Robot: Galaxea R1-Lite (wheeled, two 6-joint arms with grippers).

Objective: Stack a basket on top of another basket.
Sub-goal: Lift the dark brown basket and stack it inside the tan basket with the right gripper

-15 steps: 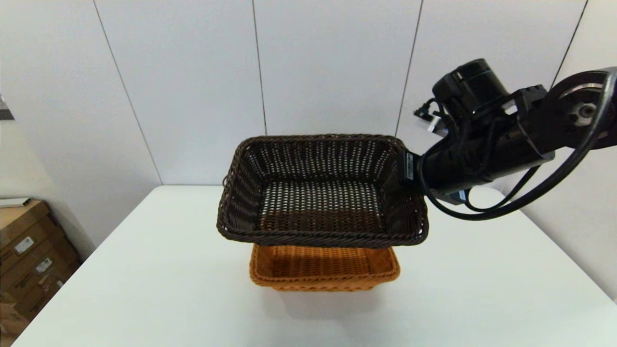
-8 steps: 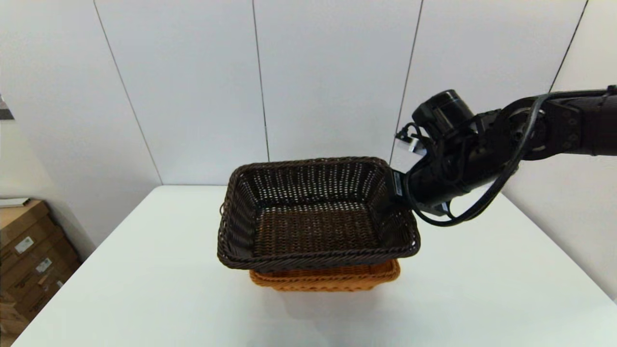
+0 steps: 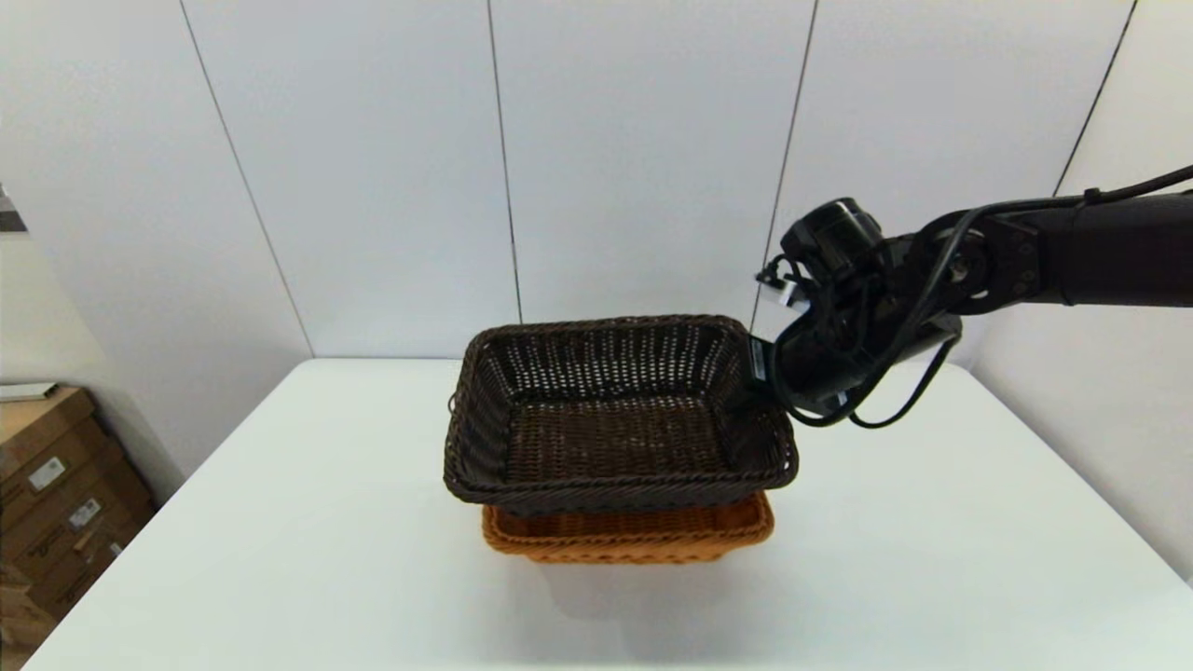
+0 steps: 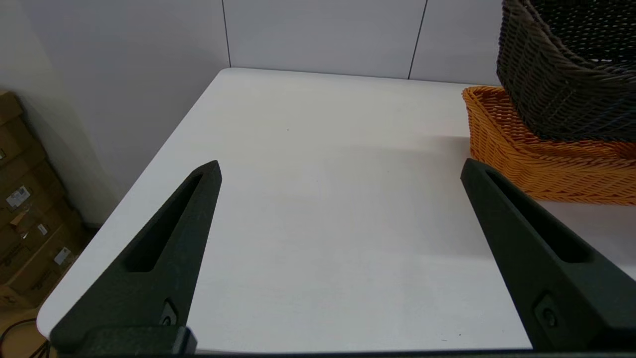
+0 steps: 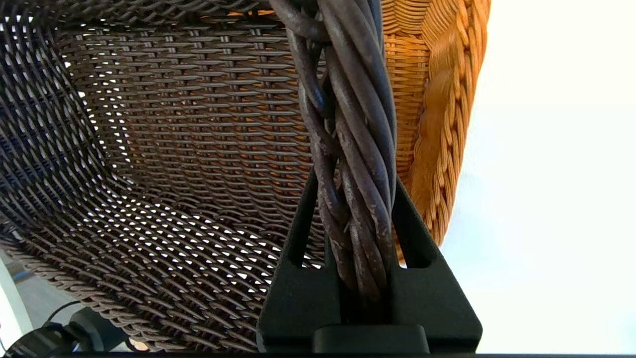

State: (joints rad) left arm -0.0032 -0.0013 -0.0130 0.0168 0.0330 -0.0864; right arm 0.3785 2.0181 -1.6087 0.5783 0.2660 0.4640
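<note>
Dark brown basket [image 3: 620, 419]: a rectangular woven wicker tray with flared sides and a braided rim, held over the orange-tan basket and not yet nested into it. The near rim below shows in front of it, and it is nearly centred over that basket from left to right.

Orange-tan basket [image 3: 629, 539]: set on the white table [image 3: 280, 559] near the middle, closer to the front edge than the back; only its front wall and rim are seen in the head view, the rest covered by the dark basket.

Right gripper [image 3: 757, 365]: reached in from the right side, at the right short rim of the dark brown basket. In the right wrist view the 2 fingers [image 5: 298, 233] are pinched on the braided rim [image 5: 353, 149], 1 on the inside and 1 on the outside.

Left gripper [image 4: 338, 171]: raised at the table's front edge on the left, well apart from both baskets, fingers spread wide with nothing between them.

Surroundings: pale wall panels [image 3: 643, 158] behind the table; cardboard boxes [image 3: 51, 485] on the floor beyond the table's left edge.

Obstruction: nothing is seen between the 2 baskets.
</note>
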